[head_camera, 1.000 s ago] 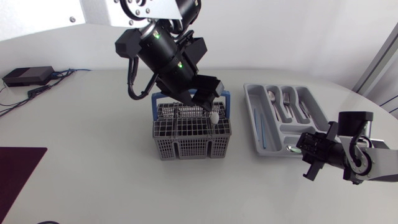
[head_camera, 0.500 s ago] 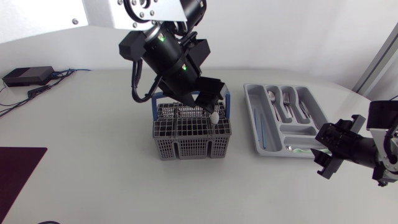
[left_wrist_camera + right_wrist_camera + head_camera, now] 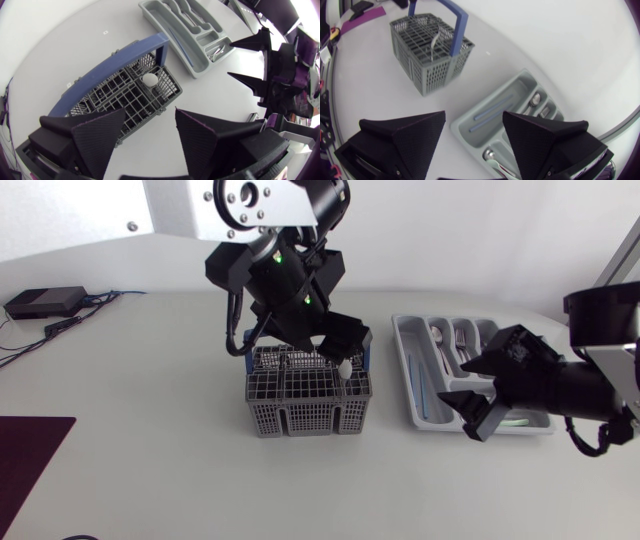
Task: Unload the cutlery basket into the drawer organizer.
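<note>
With the right hand [image 3: 468, 395], spread and empty, swung in over the grey plastic drawer organizer [image 3: 400, 345], the left hand [image 3: 150, 114], also spread, still hovers above the blue-handled grey mesh cutlery basket [image 3: 300, 415], its white-tipped utensil [image 3: 343, 368] yet to be grasped.

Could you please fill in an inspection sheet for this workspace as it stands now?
Surface: white table, no spills seen.
Job's things: grey mesh cutlery basket with blue handle holds a white-tipped utensil; grey plastic drawer organizer holds metal spoons and forks.
Clutter: black box and dark purple mat at the table's left.
Grippers: left gripper open over the basket; right gripper open over the organizer.
Cables: black cables beside the box.
Surroundings: white wall behind, grey metal frame at the right, other gear beyond the table's edge.
</note>
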You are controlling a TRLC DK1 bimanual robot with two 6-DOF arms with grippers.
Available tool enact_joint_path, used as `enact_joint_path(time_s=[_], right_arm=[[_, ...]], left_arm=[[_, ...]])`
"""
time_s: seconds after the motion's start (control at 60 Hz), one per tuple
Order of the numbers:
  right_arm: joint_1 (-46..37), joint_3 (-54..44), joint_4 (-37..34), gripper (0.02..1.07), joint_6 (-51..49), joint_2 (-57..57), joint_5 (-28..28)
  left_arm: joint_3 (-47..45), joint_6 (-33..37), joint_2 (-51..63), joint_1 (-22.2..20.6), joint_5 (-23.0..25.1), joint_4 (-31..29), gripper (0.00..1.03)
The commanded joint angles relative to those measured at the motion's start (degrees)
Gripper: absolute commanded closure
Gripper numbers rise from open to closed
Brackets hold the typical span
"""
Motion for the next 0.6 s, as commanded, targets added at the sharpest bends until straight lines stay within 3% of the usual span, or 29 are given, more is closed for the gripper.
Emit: enact_joint_path(time_s=[0.0,0.333,0.583], right_arm=[[3.3,3.0,-1.0,0.24,8.5,2.9,-1.4],[12.6,11.0,1.1,0.24,24.0,14.4,-6.2],[15.3,13.9,4.8,0.25,30.0,19.9,-6.6]], left_arm=[[-2.8,-1.1,0.8,0.6,-0.6,0.6,0.2],[-10.6,0.7,-3.5,2.1,-2.1,7.4,0.2],[-19.8,9.3,-10.2,1.7,-1.9,15.3,0.2]])
